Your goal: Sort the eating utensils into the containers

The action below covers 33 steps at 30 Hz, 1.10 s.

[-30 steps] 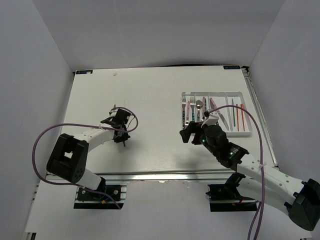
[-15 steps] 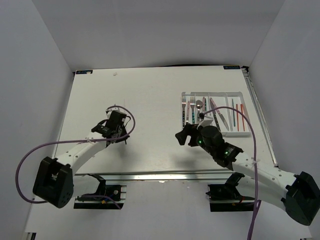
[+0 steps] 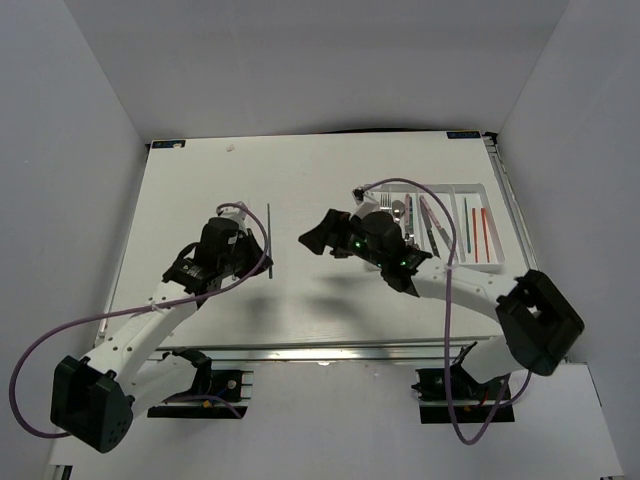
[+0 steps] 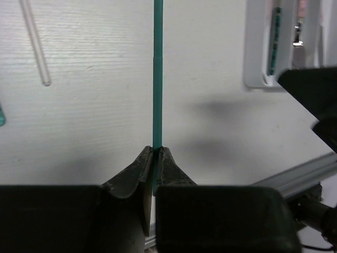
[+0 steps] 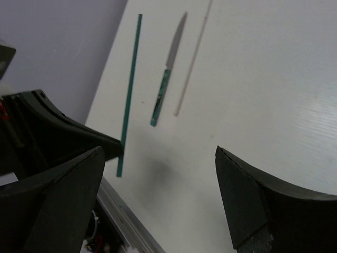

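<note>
Top external: tray [image 3: 481,189] compartments hold knives [image 3: 433,226] and chopsticks [image 3: 479,229]; left hand [image 4: 156,150] pinches a green chopstick [image 4: 157,79], right hand [image 5: 158,149] wide.

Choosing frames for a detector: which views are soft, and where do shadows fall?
Left wrist: green chopstick crisp, white tray at upper right soft, faint shadow on the table. Right wrist: near pincer fingers dark and defocused, knife readable. Top external: even light, soft shadows.

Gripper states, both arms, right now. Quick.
Left gripper: closed on a green chopstick, pinched near one end.
Right gripper: open, holding nothing.
</note>
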Each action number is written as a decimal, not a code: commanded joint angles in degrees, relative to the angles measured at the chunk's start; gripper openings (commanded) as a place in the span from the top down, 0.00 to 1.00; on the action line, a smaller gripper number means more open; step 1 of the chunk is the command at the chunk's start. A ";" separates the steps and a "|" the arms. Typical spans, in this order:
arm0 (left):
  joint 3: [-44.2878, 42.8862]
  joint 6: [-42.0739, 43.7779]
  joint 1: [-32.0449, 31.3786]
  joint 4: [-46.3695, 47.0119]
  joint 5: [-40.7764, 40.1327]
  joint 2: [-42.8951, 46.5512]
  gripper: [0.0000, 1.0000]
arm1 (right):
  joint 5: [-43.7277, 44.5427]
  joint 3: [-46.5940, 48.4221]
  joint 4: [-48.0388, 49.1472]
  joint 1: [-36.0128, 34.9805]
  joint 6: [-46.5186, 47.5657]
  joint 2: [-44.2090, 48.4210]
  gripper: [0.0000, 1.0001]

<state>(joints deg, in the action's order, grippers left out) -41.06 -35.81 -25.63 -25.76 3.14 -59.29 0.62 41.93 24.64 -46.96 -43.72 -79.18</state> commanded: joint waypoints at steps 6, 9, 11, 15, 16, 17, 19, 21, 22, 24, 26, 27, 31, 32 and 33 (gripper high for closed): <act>3.09 1.45 -0.30 8.09 10.22 3.03 1.00 | -4.85 12.46 6.22 -2.08 -3.39 -12.13 0.12; 3.79 1.10 -0.30 10.02 12.15 3.74 1.00 | -4.49 15.10 4.01 -2.78 -4.00 -15.39 0.13; 4.14 0.66 -0.30 11.77 14.16 4.44 1.00 | -5.36 17.29 2.34 -3.14 -4.27 -17.84 0.16; 4.67 0.48 -0.30 13.45 16.29 5.58 1.00 | -8.00 20.20 1.19 -3.84 -2.51 -20.58 0.31; 4.67 1.00 -0.30 13.37 16.29 5.59 1.00 | -8.70 20.47 1.63 -3.84 -2.16 -20.67 0.35; 4.41 1.44 -0.30 12.23 16.20 5.50 1.00 | -9.32 20.82 1.72 -3.84 -0.24 -20.75 0.55; 2.92 3.02 -0.30 10.47 14.71 5.50 0.98 | -8.37 23.45 -1.07 -3.67 2.75 -20.49 0.74; -1.36 4.34 -0.30 4.26 7.30 5.59 0.48 | -8.44 25.12 -5.63 -2.45 8.20 -18.92 1.00; -3.57 6.44 -0.30 0.66 3.32 5.41 0.29 | -6.53 25.48 -8.36 -1.48 10.13 -17.95 1.00; -9.79 9.34 -0.30 -8.84 -6.16 4.71 0.02 | -3.10 25.57 -17.99 3.07 16.70 -14.35 1.00; -11.84 12.95 -0.30 -13.33 -17.25 4.88 0.02 | 5.40 26.18 -25.13 7.56 22.69 -11.45 1.00; -11.94 13.83 -0.30 -13.53 -20.07 5.67 0.02 | 9.10 27.23 -30.13 12.46 28.29 -11.18 1.00; -5.18 12.08 -0.30 -8.87 -25.46 7.34 0.02 | 27.56 31.98 -48.36 26.54 39.66 -13.10 1.00; -5.96 12.00 -0.30 -9.83 -26.07 6.65 0.02 | 30.46 32.59 -49.94 32.05 41.51 -13.98 1.00; -6.92 12.17 -0.30 -10.53 -26.51 5.16 0.02 | 36.58 32.95 -50.65 34.63 44.75 -14.94 1.00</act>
<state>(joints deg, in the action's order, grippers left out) -48.40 -24.82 -25.87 -33.21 -16.38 -52.07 18.41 72.93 -11.97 -19.66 -12.08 -92.77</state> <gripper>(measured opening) 0.980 0.100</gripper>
